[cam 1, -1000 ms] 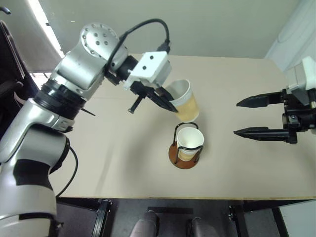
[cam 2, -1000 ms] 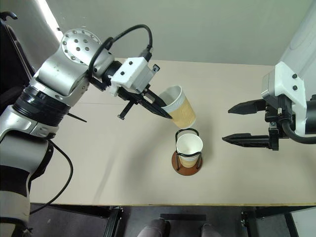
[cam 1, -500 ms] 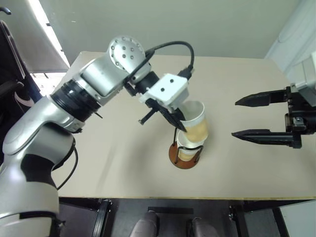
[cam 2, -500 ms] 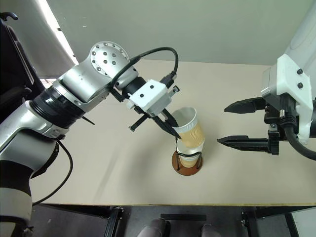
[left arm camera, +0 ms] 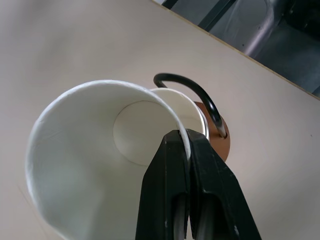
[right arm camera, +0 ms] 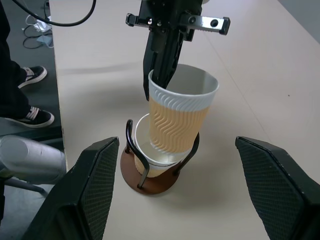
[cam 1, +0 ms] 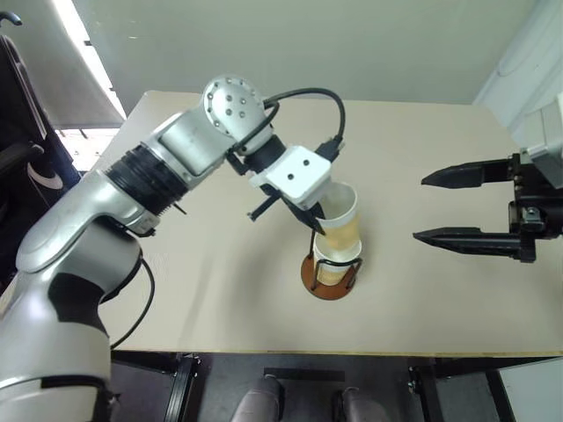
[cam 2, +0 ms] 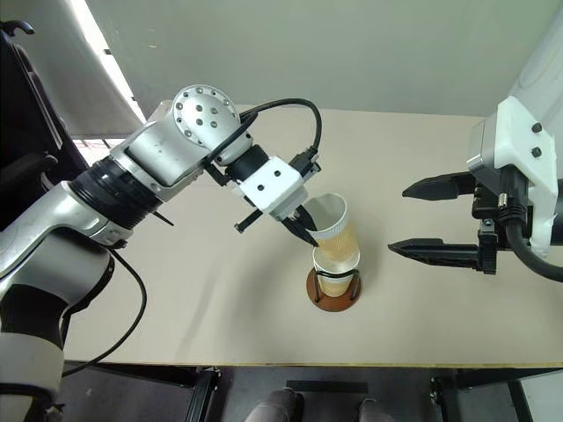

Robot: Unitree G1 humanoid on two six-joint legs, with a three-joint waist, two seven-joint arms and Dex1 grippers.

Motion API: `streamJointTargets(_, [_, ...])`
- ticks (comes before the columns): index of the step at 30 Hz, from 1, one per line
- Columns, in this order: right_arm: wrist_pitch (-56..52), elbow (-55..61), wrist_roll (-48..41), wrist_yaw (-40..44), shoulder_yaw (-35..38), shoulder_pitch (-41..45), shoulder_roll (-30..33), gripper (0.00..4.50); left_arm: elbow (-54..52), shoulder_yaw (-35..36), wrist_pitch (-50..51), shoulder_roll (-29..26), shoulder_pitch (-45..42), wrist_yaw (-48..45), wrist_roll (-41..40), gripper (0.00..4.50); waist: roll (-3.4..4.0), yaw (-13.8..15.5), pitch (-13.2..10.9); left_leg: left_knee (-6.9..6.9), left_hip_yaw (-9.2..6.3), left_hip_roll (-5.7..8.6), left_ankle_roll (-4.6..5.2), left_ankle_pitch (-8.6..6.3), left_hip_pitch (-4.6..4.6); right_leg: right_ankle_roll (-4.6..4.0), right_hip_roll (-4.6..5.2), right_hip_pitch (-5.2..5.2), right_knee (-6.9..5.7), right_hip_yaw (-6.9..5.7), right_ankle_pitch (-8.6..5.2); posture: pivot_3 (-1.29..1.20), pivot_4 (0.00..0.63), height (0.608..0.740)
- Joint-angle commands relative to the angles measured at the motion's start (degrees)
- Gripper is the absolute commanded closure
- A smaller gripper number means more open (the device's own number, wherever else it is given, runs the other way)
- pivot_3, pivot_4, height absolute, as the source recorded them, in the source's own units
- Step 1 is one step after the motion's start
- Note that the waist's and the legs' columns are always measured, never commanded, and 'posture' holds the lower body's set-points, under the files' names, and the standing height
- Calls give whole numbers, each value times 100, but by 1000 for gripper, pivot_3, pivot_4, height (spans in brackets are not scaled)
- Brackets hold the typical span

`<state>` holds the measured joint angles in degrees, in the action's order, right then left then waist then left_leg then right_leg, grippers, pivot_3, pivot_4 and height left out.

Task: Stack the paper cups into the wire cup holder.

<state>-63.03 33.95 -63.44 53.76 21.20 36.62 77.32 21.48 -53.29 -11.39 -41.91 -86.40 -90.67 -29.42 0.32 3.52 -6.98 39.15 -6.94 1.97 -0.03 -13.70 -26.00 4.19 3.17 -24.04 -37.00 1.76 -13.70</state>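
The wire cup holder (cam 1: 331,274) stood near the table's (cam 1: 176,299) front edge with one paper cup (right arm camera: 150,156) in it. A second cup (cam 1: 339,221), pinched by its rim in the left gripper (cam 1: 314,225), had dropped from beside the holder partway into that cup. The right gripper (cam 1: 462,207) hung spread wide, unmoved.

Matt paper cup (right arm camera: 179,112) with rippled tan sleeve in my left gripper (left arm camera: 186,150), its fingers smooth black plastic, glossy black wire cup holder (right arm camera: 150,175) below it, reddish-brown disc base, matt beige table (cam 1: 220,290) under that.
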Motion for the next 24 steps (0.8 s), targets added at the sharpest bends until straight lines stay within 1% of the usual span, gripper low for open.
streamJointTargets(1, [79,19,-39,-66,203,0,124,708,-123,-40,-84,-57,-39,-183,10,4477,0,-3,0,-2,3,1,0,0,1,0,-2,0,0,-1,0,0,150,740])
streamJointTargets(4, [74,25,-32,-71,231,-44,134,708,-106,-181,-277,-98,-59,-183,134,4477,0,-2,0,-2,3,0,0,0,2,0,-3,0,0,-2,0,0,150,740])
streamJointTargets(6, [74,28,-30,-78,253,-78,142,708,-85,-301,-465,-148,-76,-183,211,4073,1,-3,0,0,0,0,0,0,1,1,-1,0,0,0,0,0,150,740])
streamJointTargets(8, [86,21,-9,-75,275,-124,151,708,-91,-363,-544,-173,-81,-183,210,3549,1,-1,0,-1,1,0,0,0,1,1,-1,0,0,0,0,0,150,740])
streamJointTargets(14, [143,16,57,-47,319,-244,171,708,-38,-193,-609,-69,-25,-183,276,1305,0,7,0,0,0,1,0,0,0,1,0,0,0,-1,0,0,150,740])
streamJointTargets(15, [160,9,72,-41,312,-253,171,708,16,-117,-591,-29,-29,-183,296,991,0,7,0,0,1,2,0,0,0,1,-1,0,0,-2,0,0,150,740])
streamJointTargets(17, [216,-29,138,-27,261,-261,170,708,222,166,-528,106,-64,-183,308,221,0,10,0,0,0,1,0,0,0,1,0,0,-1,-2,0,0,150,740])
streamJointTargets(18, [271,-59,205,-24,212,-274,156,708,360,507,-317,235,-71,-183,229,24,0,10,0,0,1,2,0,0,-1,1,-1,0,-1,-3,0,0,150,740])
streamJointTargets(21, [432,-152,406,-82,97,-325,73,708,571,1411,392,470,-6,-145,21,24,0,5,0,1,3,2,0,0,-4,2,-1,-1,-2,-3,1,0,150,740])
streamJointTargets(24, [581,-320,677,-188,-55,-477,-115,708,667,2171,1036,420,239,0,-13,24,2,-1,1,-3,8,1,1,-1,1,3,-2,0,-2,0,0,0,150,740])
